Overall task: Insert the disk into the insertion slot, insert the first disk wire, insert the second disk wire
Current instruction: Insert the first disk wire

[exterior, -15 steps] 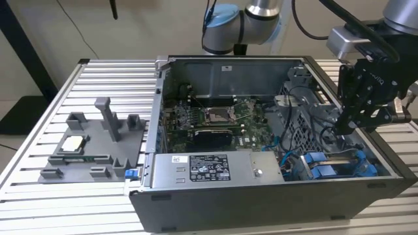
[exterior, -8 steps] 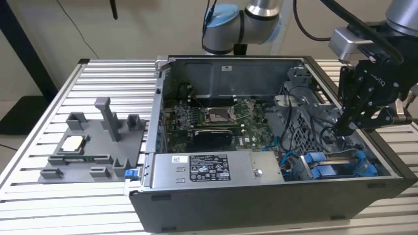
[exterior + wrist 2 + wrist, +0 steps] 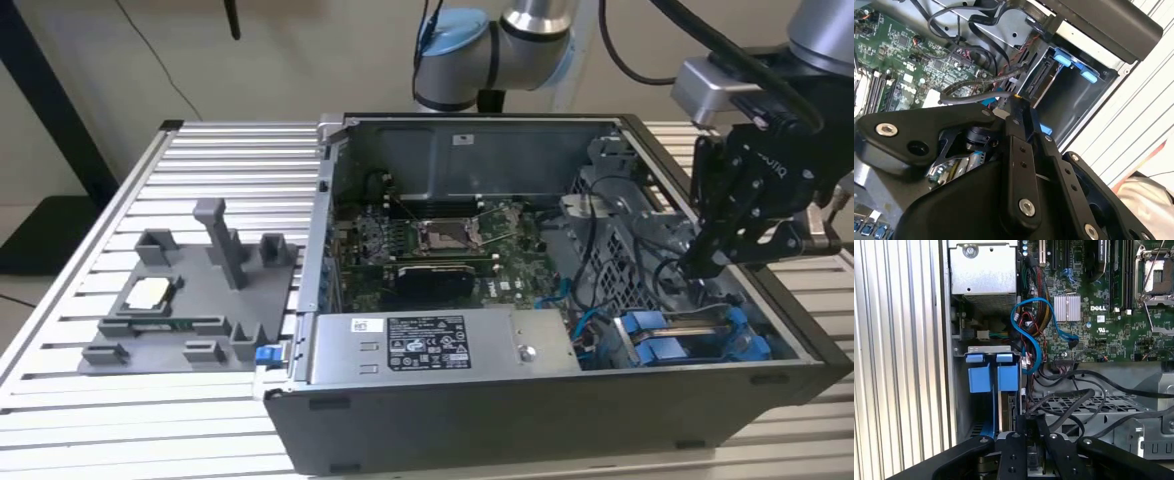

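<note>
Snagging is the principal hazard: the gripper [image 3: 697,268] hangs low inside the computer case [image 3: 534,425], close to the drive bay [image 3: 985,349], and black cables [image 3: 1074,397] loop directly around its tip in both wrist views. Any sideways or upward travel is judged likely to drag a loop, pull a plug from the motherboard [image 3: 1104,315], or strain the blue data cable [image 3: 1030,335] that arches just beside the bay. Collision is the second hazard: the gripper body stands near the bay's sheet-metal edge, and a skewed approach may jam a connector against the disk's socket rather than seat it. The disk [image 3: 1008,378] sits in the bay, presenting its blue carrier tabs side by side; judged from this, the insertion step is done. The jaws are nearly closed, most likely on something, but the gripper's own links and the cables cover the tip, so whether a wire is clamped there is unknown. Hidden as well are the disk's connector face, its label, and the depth to which the carrier is latched. Whether either disk wire is already mated cannot be made out.
</note>
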Robot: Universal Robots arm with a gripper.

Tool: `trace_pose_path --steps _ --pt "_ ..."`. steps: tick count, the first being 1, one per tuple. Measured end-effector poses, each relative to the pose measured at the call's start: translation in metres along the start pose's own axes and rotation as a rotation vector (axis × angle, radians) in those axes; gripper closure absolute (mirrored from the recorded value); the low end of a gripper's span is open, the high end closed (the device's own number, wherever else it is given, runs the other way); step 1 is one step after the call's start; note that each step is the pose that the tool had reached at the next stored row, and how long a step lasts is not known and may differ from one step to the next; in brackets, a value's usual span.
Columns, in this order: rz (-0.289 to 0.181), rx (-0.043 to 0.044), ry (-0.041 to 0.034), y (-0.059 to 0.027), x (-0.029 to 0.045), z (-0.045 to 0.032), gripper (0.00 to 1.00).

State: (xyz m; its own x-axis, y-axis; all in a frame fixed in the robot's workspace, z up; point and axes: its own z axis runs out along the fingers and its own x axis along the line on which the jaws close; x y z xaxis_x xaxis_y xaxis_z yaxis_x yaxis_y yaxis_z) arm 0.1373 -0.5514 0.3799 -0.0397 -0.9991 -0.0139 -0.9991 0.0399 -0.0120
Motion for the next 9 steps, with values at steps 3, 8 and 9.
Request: trace_pose_path --steps 3,8,9 --pt "0.000 0.0000 -0.0002 0.0000 0.0000 0.0013 0.81" --pt "0.000 -0.0007 0.0000 -0.0009 0.0001 0.0043 0.81" --pt "0.000 -0.0011 0.0002 -0.0011 0.0001 0.0049 0.81"
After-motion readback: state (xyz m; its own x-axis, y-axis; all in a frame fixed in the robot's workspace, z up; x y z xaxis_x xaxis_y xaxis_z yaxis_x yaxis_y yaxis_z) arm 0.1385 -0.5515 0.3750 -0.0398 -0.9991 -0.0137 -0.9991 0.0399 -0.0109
